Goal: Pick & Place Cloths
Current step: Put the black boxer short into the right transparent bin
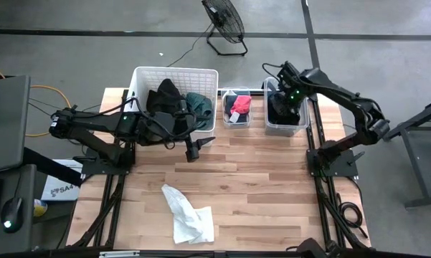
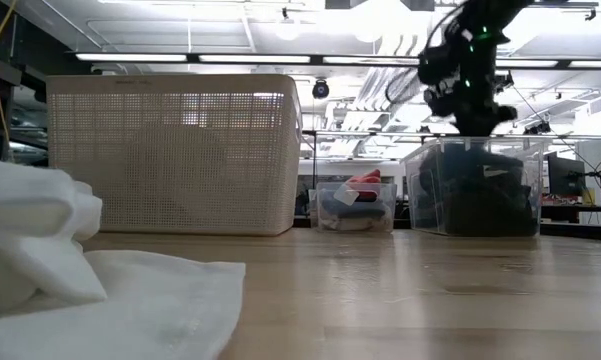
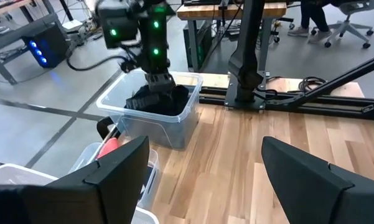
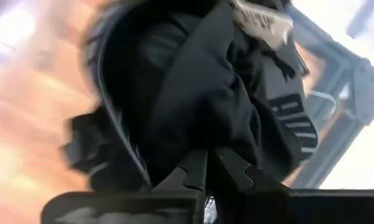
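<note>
Right gripper (image 1: 281,107), fingers together, sits over black cloth (image 1: 276,113) in upper-right tub (image 1: 299,127); left gripper (image 1: 193,147) gapes wide, farther off.

The left arm reaches across the table's back half, its gripper (image 1: 192,149) hanging with fingers (image 3: 118,168) spread wide apart. The right arm bends back toward the far edge, its gripper (image 1: 282,107) pointing down with fingers (image 4: 202,171) pressed together.
</note>
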Controlling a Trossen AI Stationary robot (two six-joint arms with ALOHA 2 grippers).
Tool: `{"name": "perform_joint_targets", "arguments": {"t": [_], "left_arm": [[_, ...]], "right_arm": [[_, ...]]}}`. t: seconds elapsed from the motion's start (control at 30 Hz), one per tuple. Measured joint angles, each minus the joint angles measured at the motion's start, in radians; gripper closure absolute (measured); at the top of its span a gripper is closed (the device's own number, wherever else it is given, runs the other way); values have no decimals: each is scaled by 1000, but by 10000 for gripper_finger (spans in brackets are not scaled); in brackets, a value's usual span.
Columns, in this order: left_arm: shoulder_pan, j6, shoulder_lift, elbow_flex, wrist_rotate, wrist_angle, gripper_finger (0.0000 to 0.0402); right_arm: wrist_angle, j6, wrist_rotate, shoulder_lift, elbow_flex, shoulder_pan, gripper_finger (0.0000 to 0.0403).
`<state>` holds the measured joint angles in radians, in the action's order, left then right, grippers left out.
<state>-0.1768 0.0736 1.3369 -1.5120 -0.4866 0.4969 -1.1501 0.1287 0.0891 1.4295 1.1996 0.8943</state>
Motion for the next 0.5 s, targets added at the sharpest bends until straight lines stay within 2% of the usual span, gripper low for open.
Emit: {"name": "perform_joint_targets", "arguments": {"t": [0.13,0.37,0.5], "left_arm": [[0,27,0,0,0,7,96],[0,60,0,0,-2,40,96],[0,89,0,0,-2,69,96]], "right_arm": [[69,32,31,0,-87,21,398],[71,3,-14,-39,-92,29,395],[82,-21,-21,-103,-92,29,375]]}}
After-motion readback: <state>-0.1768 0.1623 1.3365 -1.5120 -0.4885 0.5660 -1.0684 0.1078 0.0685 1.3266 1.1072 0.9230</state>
